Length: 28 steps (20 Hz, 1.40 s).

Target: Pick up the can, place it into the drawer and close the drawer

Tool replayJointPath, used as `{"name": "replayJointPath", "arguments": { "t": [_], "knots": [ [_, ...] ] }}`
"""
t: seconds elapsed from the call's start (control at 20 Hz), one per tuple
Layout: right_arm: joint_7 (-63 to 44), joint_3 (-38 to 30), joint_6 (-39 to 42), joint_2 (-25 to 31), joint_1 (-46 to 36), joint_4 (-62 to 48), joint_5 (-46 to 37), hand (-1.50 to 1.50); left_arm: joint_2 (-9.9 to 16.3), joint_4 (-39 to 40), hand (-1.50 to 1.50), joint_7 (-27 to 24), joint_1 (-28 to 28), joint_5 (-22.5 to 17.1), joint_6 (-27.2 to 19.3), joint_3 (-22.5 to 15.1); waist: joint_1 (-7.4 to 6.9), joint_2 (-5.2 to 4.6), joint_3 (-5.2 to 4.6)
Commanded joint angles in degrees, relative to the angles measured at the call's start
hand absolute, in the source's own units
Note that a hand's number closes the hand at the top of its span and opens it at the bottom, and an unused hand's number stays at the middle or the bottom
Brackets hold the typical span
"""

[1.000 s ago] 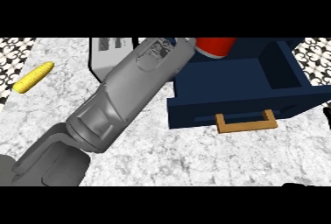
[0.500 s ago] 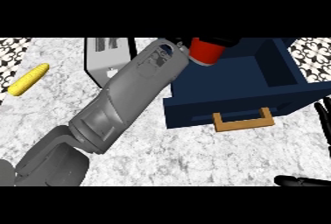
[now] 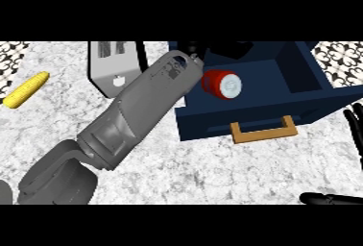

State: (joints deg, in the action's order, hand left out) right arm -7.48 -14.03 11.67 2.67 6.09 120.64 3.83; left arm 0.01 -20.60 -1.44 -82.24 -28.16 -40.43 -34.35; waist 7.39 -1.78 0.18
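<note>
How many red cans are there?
1. The red can is in the open blue drawer, beside the left arm. The arm hides part of the drawer, so another might be behind it.

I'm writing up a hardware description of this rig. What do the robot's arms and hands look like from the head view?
The left forearm is a smooth grey casing of rounded, tapering segments, lighter toward the wrist, with small dark markings near the wrist end. Its robot hand is mostly hidden behind the wrist; only black bits show. The right robot hand appears as slim black fingers at the view's right edge, with another black part at the lower right corner.
</note>
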Motion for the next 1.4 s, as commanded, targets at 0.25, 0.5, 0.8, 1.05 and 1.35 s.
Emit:
{"name": "replayJointPath", "arguments": {
  "t": [0.25,0.5,0.8,1.05,1.35],
  "knots": [
    [-3.00,1.49,-1.80,-1.36,-0.96,2.15,-0.36,-1.50,0.00,-0.23,-1.50,-1.99,1.52,-2.93,-4.18,-1.89,0.43,-0.10,-0.04],
    [0.75,-0.22,0.09,2.57,-1.11,3.84,-3.30,-1.50,0.00,-0.81,-1.50,-2.08,0.85,-5.49,-4.68,-1.15,0.36,-0.08,-0.03],
    [4.04,1.51,1.05,6.75,-1.96,5.94,-12.36,-1.50,-0.01,-1.50,-1.50,-4.29,1.86,-8.19,-5.50,-0.33,-0.31,-0.21,-0.07],
    [3.15,4.17,0.28,8.33,-5.05,7.34,-18.45,-1.50,-0.01,-2.76,-1.50,-6.26,1.45,-10.86,-4.61,0.94,-2.22,0.15,-0.15],
    [5.73,10.42,-1.40,9.60,-3.79,6.88,-32.94,-1.50,0.00,-3.15,-1.50,-7.04,-0.29,-12.30,-8.04,0.90,-3.29,0.65,-0.15]
  ]
}}
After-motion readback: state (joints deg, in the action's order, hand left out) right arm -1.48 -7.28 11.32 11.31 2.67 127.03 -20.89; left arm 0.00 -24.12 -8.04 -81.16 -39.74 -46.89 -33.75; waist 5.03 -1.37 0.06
